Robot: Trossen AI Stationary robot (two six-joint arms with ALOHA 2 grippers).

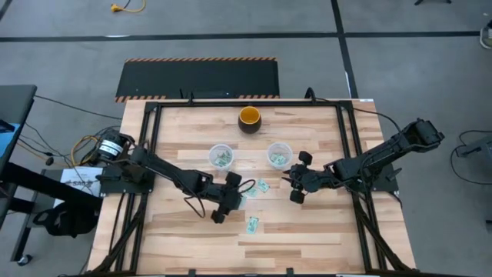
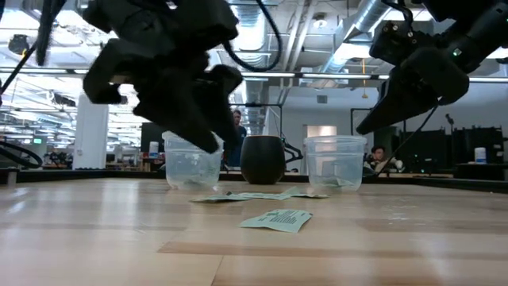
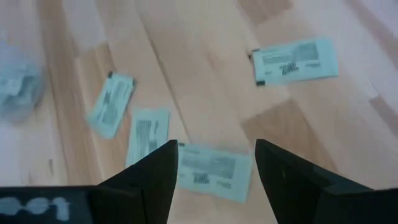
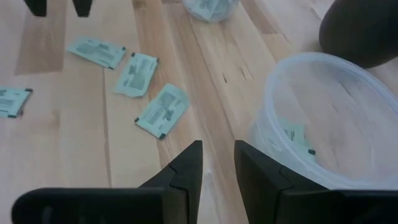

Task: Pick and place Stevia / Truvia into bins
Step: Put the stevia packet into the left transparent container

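Observation:
Several light green and white sachets lie flat on the wooden table between my arms: one near the front (image 1: 252,224) (image 2: 278,218), one further back (image 1: 263,185), and a cluster in the right wrist view (image 4: 138,73). My left gripper (image 1: 231,198) (image 3: 214,186) is open above the table, with one sachet (image 3: 211,171) lying between its fingers, untouched. My right gripper (image 1: 292,178) (image 4: 217,171) hangs empty beside the right clear cup (image 1: 278,155) (image 4: 336,118), its fingers a narrow gap apart. The left clear cup (image 1: 221,156) and the right one each hold sachets (image 4: 298,140).
A dark bowl with an orange inside (image 1: 250,118) (image 2: 263,159) stands behind the two cups. A black frame (image 1: 346,154) runs round the table. Bare wood lies at the near left (image 1: 169,238) and near right (image 1: 323,238).

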